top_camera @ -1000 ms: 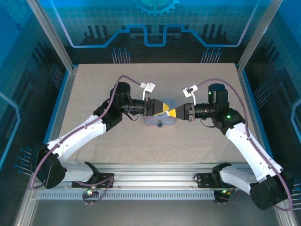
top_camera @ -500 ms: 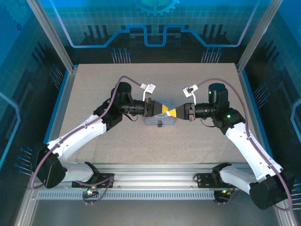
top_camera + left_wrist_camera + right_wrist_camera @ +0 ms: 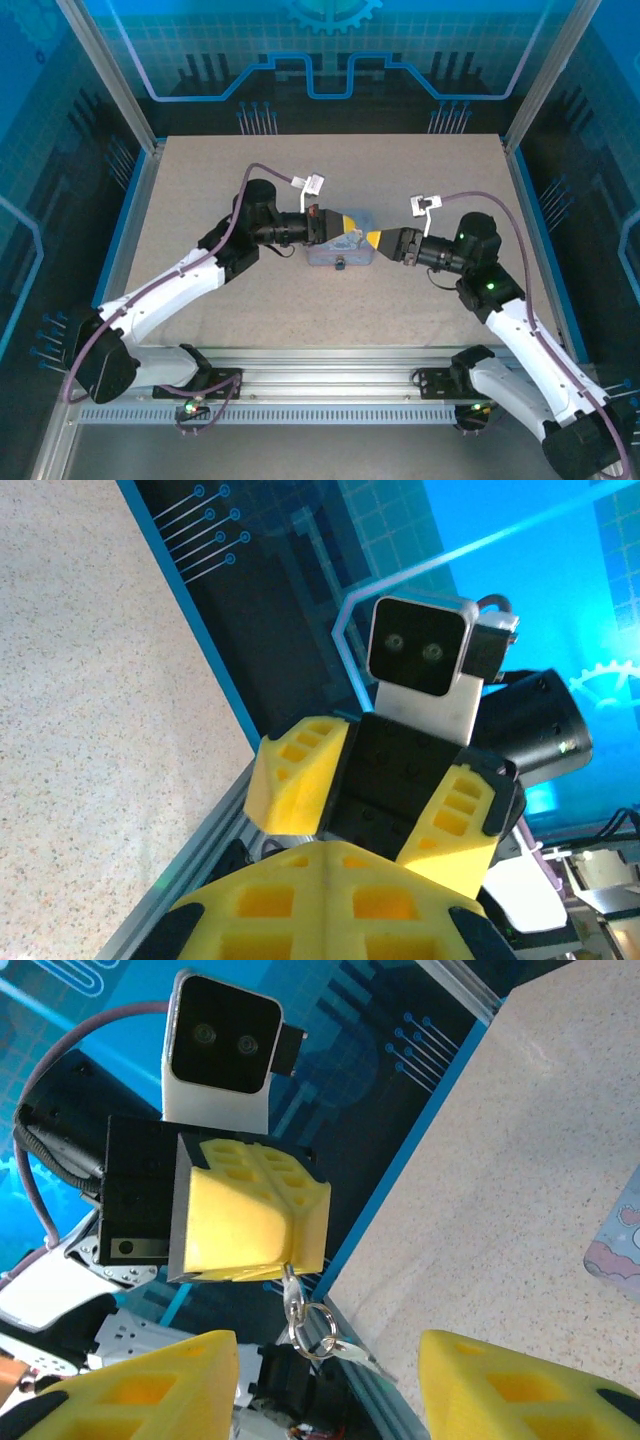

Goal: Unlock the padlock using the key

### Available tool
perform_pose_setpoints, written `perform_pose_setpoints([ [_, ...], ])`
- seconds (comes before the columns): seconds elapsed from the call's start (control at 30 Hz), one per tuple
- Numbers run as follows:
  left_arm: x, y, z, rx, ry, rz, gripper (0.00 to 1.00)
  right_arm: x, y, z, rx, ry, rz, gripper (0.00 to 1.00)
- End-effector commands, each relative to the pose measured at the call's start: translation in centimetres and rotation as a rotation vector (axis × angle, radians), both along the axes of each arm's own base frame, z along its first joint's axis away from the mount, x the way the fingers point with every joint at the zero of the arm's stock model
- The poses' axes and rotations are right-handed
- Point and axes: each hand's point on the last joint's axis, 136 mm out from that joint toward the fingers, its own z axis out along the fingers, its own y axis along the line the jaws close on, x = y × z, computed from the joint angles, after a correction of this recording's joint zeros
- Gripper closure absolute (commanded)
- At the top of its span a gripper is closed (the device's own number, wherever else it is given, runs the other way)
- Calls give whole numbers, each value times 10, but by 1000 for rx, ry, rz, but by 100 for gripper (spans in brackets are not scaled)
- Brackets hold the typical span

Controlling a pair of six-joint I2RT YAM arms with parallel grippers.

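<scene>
The left gripper had its jaws pinched on a thin silver piece above the ring that dangled the key, mid-frame. The right gripper faced it, jaws wide. The padlock hung on the tin, centre of the top view. It looked like a handover; next, the right jaws would need to close squarely on that sliver.

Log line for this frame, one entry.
left gripper: shut on thin silver piece above key ring, key dangling | right gripper: open, facing it | padlock: at tin front

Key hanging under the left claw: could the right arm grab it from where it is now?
Probably yes. The key dangles on its ring from the shut left gripper, and the right gripper faces it, open, with nothing between them.
</scene>
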Motion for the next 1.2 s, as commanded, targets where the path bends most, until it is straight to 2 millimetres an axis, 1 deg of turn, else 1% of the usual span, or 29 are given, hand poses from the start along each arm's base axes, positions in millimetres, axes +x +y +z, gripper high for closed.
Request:
perform_pose_setpoints([
  [0.0,-3,0,16,-46,-43,23,100,7,-1,27,99,-76,-69,51],
  [0.13,-3,-2,15,-48,-40,22,100,5,8,32,100,-88,-42,55],
  [0.3,-3,-4,15,-52,-37,17,100,4,12,35,99,-99,-31,58],
  [0.53,-2,-4,17,-55,-41,23,100,2,15,33,101,-96,-15,70],
  [0.6,-2,-4,16,-55,-38,22,100,1,16,32,99,-94,-13,77],
  [0.67,-2,-4,16,-58,-38,20,100,1,15,33,100,-98,-18,86],
  [0.8,-3,-4,17,-62,-38,19,100,1,16,34,96,-109,-13,100],
  [1.0,-4,-3,17,-65,-39,18,100,-1,16,33,93,-118,-3,100],
  [1.07,-4,-3,16,-61,-40,20,100,-1,15,30,80,-115,-8,100],
  [1.1,-3,-2,16,-59,-41,26,91,-1,14,29,66,-114,-16,100],
  [1.13,-2,0,14,-49,-40,40,77,-1,13,25,50,-106,-22,100],
  [1.17,-1,2,12,-39,-41,53,70,-1,11,22,32,-100,-28,100],
])
